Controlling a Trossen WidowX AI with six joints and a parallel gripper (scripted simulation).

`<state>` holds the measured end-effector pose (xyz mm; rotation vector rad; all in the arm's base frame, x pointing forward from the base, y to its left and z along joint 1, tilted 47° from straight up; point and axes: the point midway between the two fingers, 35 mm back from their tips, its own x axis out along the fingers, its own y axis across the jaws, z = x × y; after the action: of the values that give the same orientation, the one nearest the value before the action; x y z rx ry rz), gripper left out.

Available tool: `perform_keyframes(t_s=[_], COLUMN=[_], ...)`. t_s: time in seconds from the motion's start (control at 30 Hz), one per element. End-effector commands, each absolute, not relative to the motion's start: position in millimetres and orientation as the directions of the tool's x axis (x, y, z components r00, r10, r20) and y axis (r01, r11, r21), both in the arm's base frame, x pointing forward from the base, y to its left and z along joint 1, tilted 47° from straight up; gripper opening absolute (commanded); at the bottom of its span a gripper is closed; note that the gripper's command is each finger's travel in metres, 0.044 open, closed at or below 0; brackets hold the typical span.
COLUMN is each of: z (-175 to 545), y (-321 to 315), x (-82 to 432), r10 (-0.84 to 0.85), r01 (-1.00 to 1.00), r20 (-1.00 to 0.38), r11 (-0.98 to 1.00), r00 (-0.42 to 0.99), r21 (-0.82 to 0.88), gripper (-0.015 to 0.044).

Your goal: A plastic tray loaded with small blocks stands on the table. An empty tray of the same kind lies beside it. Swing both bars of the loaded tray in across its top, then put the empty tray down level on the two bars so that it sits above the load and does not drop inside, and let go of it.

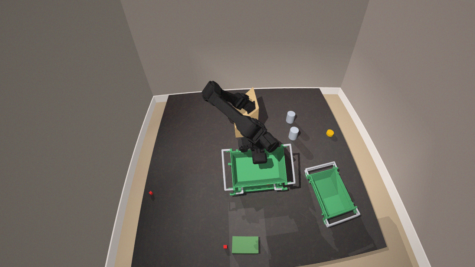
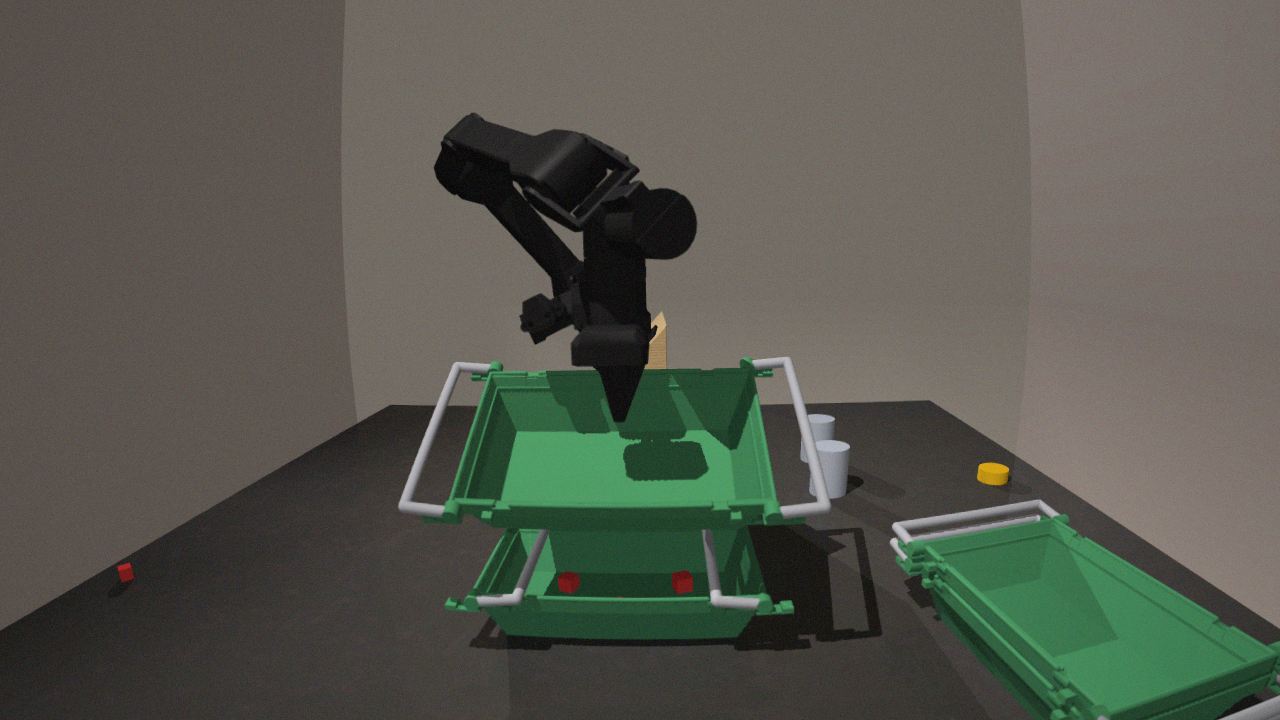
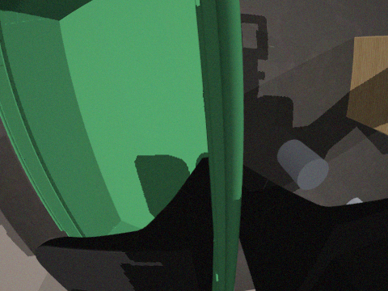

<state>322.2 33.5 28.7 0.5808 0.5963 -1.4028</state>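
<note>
My gripper (image 1: 259, 151) (image 2: 619, 394) (image 3: 215, 164) is shut on the far long wall of the empty green tray (image 1: 245, 174) (image 2: 554, 465) (image 3: 133, 101). The held tray looks nearly level, above the loaded tray (image 1: 259, 190) (image 2: 617, 619), with its own bars out past its ends. The loaded tray's left bar (image 2: 530, 568) and right bar (image 2: 712, 568) are swung inward. Their upper parts are hidden behind the held tray, so contact with its bottom cannot be seen. Red blocks (image 2: 567, 582) (image 2: 682, 582) show inside the loaded tray.
Another green tray (image 1: 332, 192) (image 2: 1074, 600) stands at the right, empty. Grey cylinders (image 1: 290, 117) (image 1: 293, 133) (image 2: 830, 470) (image 3: 313, 174) and a yellow disc (image 1: 329, 133) (image 2: 992, 473) stand behind. A green block (image 1: 245, 244) and loose red cubes (image 1: 150, 193) (image 1: 225, 246) lie elsewhere.
</note>
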Motion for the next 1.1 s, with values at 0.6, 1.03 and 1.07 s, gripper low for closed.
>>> perform_keyframes(t_s=[0.6, 1.03, 1.07], z=[30, 10, 9], y=[37, 17, 16], x=[326, 329, 329], r10=[-0.720, -0.720, -0.720], r01=[0.994, 0.994, 0.994], r20=[-0.687, -0.687, -0.687], r11=[0.100, 0.100, 0.100], r00=[0.098, 0.099, 0.099], r21=[0.038, 0.038, 0.038], gripper=[0.0000, 0.0000, 0.0000])
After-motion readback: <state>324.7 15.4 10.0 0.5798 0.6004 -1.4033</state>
